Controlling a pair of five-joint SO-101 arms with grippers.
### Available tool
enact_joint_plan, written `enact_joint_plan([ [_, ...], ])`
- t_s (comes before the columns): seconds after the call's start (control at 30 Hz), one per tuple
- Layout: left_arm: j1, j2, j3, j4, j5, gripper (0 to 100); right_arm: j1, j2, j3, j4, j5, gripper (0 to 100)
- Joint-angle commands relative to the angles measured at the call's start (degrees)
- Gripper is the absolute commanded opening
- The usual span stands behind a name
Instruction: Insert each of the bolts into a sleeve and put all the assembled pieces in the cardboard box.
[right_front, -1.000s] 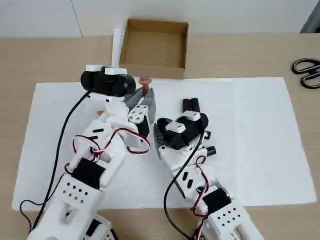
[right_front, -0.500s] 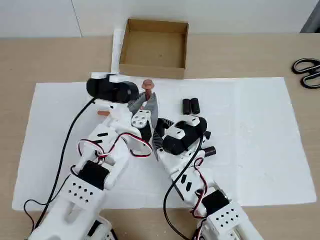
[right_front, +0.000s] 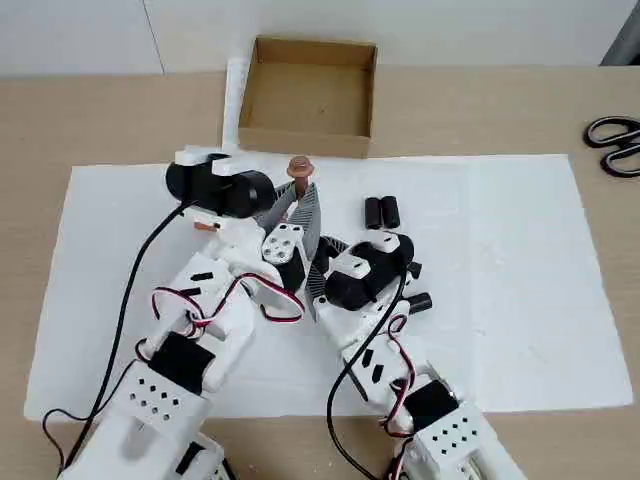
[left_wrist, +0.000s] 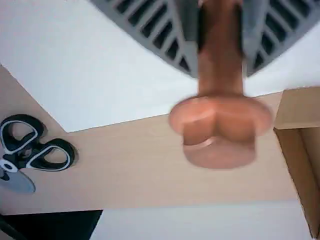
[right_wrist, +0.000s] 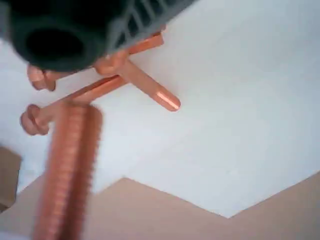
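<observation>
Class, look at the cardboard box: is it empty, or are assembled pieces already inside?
Empty: the cardboard box has a bare brown floor in the high view; nothing lies inside it.

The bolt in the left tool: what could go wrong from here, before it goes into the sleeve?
1. The bolt is not lined up: in the right wrist view its thread stands beside the sleeve, not at its opening, so it may hit the rim.
2. The left tool pinches only the shaft near the head; a push could make the bolt slip or tilt.
3. The spare bolts lie loose on the white sheet nearby and could be knocked away.
</observation>
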Motion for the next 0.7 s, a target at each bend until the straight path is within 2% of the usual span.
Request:
enact_joint_plan([
  [0.0,0.8,-1.8,1.0,-2.5,-0.5,1,-0.1,-1.1,-0.4,-1.4,-0.4,0.4],
  [0.17,1.4,-1.9,4.8,-6.4,-0.6,1,-0.1,-1.1,-0.4,-1.4,-0.4,0.4],
  [0.67,1.6,-1.9,5.0,-6.6,-0.5,1,-0.1,-1.1,-0.4,-1.4,-0.4,0.4],
])
